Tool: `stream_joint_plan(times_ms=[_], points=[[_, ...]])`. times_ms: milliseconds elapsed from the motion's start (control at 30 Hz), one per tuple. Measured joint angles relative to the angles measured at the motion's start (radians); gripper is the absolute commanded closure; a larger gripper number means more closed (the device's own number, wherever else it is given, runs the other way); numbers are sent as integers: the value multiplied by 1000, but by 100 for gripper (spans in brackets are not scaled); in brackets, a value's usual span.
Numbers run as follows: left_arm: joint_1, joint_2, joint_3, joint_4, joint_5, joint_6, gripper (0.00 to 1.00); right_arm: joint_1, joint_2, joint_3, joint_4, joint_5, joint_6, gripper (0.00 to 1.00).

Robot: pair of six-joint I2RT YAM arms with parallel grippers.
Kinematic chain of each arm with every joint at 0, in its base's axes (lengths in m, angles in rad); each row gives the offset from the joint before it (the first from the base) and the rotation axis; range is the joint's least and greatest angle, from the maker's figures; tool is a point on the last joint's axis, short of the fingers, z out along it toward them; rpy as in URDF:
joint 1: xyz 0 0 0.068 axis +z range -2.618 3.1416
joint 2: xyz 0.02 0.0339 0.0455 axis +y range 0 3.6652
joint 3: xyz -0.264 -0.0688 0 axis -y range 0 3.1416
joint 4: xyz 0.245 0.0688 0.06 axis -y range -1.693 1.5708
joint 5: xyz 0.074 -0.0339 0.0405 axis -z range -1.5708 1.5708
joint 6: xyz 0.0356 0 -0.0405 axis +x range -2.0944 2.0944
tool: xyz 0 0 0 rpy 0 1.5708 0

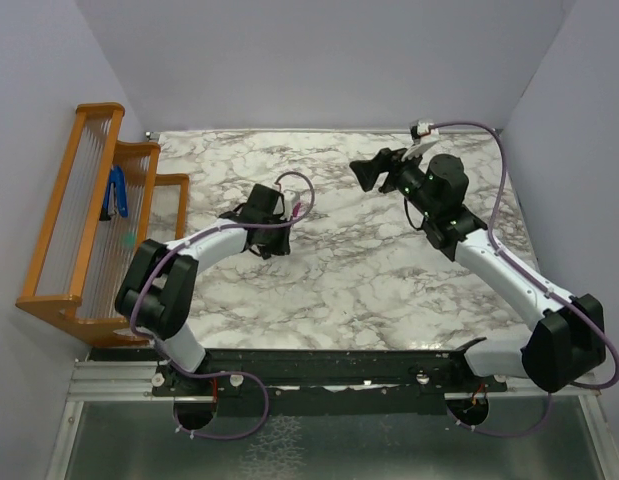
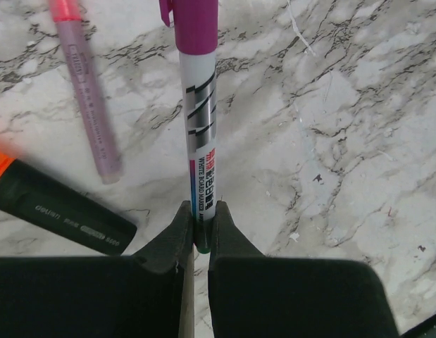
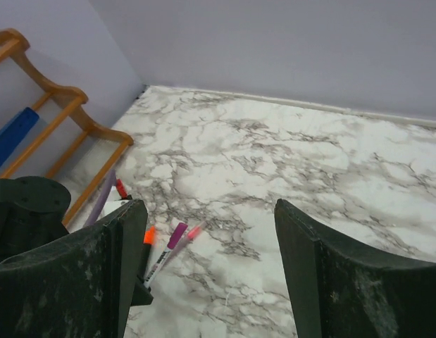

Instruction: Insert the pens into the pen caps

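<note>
The left gripper [image 2: 201, 215] is clenching the tail of the white pen [image 2: 202, 134], which is wearing its magenta cap [image 2: 193, 24], beside the pink pen [image 2: 91, 105] and black marker [image 2: 59, 210] lying on the table [image 2: 330, 141]. The right gripper [image 3: 209, 211] is hanging open, holding nothing.

We've got a marble table [image 1: 369, 270]: pink pen [image 2: 87, 105] and black marker [image 2: 63, 211] lying left of middle, wooden rack [image 1: 101, 108] far left.
</note>
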Motion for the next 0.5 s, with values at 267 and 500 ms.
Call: stream_joint_plan(times_ms=[267,500], points=[[-140,163,167,-115,-218,-9,99,2,-72,-96,-105,115,-38,20],[-153,207,223,-165,-315,-23,83,2,-143,-122,-173,203,-64,18]])
